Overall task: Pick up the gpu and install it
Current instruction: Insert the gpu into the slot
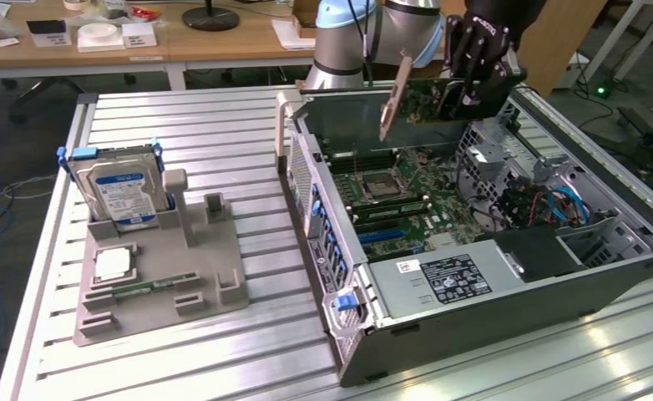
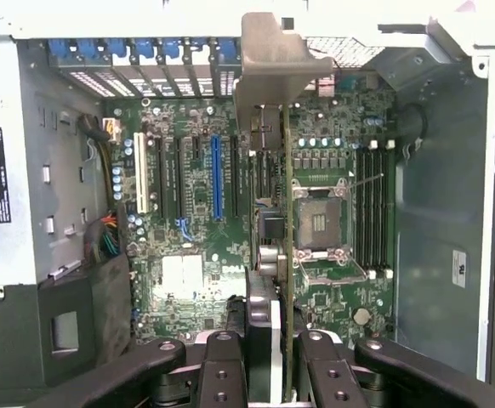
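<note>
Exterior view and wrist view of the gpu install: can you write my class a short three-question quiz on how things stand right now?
1. True or false: the gpu is already seated on the motherboard.
2. The gripper is shut on: A) a screwdriver B) the gpu C) nothing.
3. What stands upright in the grey holder on the exterior view's left?

Key: 1 false, it hangs above the open case; 2 B; 3 the blue-labelled hard drive.
</note>
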`<state>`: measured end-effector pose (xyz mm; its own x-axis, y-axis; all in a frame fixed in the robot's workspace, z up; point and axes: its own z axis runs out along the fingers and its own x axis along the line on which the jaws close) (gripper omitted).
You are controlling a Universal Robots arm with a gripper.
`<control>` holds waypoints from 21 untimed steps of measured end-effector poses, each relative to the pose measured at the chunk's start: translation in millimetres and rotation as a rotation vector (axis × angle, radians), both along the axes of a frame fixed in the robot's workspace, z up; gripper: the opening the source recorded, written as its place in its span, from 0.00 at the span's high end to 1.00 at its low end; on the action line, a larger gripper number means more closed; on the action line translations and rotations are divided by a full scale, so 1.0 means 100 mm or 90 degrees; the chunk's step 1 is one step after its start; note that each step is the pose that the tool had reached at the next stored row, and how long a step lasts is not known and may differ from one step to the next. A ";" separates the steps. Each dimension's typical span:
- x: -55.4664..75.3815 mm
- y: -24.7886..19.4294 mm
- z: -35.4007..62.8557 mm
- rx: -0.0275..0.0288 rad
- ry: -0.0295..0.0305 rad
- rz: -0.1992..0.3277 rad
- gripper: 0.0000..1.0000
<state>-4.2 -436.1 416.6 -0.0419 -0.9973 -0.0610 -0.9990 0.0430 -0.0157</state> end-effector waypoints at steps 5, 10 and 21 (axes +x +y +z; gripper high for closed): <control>-0.01 -0.006 -0.032 0.0044 -0.0001 0.026 0.72; -0.01 -0.012 -0.051 0.0038 0.0008 0.030 0.72; -0.03 0.009 -0.180 0.0037 0.0001 0.030 0.72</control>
